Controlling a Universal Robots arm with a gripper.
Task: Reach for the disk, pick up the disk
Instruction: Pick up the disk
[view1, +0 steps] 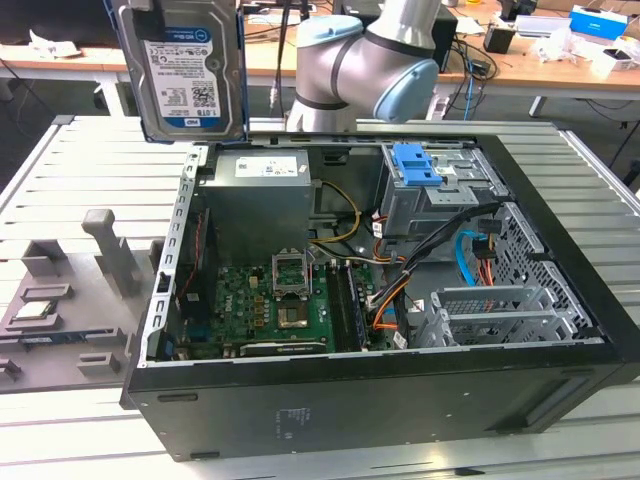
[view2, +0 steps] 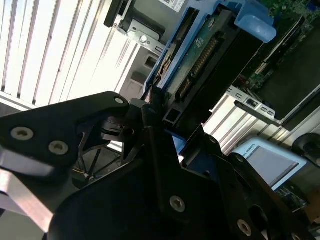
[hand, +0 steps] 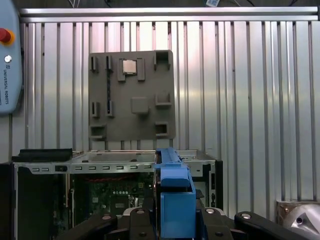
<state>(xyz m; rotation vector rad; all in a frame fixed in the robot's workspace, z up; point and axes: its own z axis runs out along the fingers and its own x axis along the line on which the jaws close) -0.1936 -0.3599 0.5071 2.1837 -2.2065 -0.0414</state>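
**DISK IN GRIP, HELD CLEAR OF THE CASE**

At the exterior view's left, a grey fixture tray (view1: 60, 330) lies on the slatted tabletop (view1: 90, 170), with a small square chip (view1: 35, 310) seated in it. Further right and far back, the disk (view1: 185, 70) hangs upright above the tabletop, just beyond the far left corner of the open computer case (view1: 400, 400). Its long axis runs vertical and its labelled face points toward the near side. The tool (hand: 175, 220) sits at the disk's upper end. Its fingers (hand: 142, 222) are pressed against the broad faces, pinching the disk. No gap shows between tool and disk, so the pick-up is judged achieved. To the right stands the arm (view1: 370, 70), then the blue latch (view1: 415, 165) inside the case.
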